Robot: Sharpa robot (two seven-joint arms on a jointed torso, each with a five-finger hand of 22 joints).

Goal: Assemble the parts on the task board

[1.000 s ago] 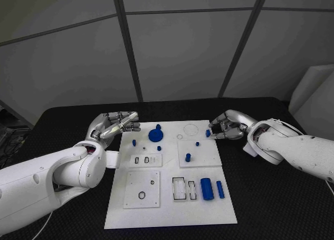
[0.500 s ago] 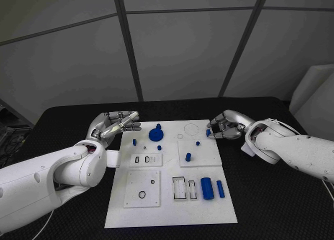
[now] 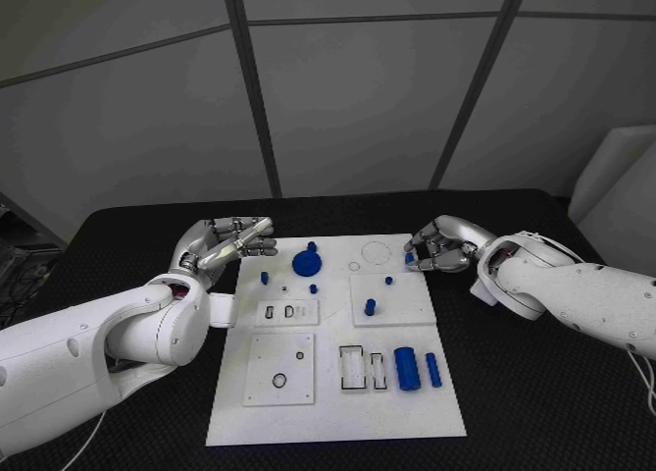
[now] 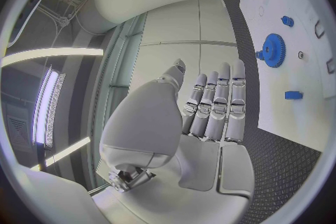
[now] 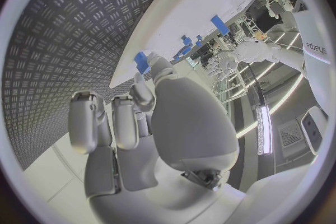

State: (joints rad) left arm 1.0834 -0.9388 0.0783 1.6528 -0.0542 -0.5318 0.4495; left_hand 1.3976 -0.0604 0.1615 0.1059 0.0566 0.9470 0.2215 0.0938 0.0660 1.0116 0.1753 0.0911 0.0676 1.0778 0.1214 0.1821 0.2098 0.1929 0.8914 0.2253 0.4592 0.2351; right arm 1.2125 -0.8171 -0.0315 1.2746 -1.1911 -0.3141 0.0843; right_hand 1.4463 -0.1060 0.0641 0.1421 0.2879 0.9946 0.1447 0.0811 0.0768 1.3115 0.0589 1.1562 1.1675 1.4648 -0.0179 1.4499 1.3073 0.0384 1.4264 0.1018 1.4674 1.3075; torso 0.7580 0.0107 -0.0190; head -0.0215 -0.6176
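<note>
At board's 1 o'clock edge: small blue part (image 3: 410,260), upright, which I see pinched in right hand (image 3: 438,247).
Target side: task board (image 3: 328,412) lies at 9 o'clock of that hand.
Left hand (image 3: 222,243): empty, fingers loosely extended, at board's 11 o'clock corner.
Obstacles: blue gear (image 3: 308,263), short peg (image 3: 388,282) nearby.

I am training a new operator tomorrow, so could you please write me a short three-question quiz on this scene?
1. True or false: the right hand holds a small blue part at the task board far right edge.
2. Multiple choice: the blue gear lies A) in the left hand, B) on the board's far half, C) off the board.
3. Fill in: the left hand holds ____.

Key: 1 true; 2 B; 3 nothing, its fingers lie straight, side by side.
</note>
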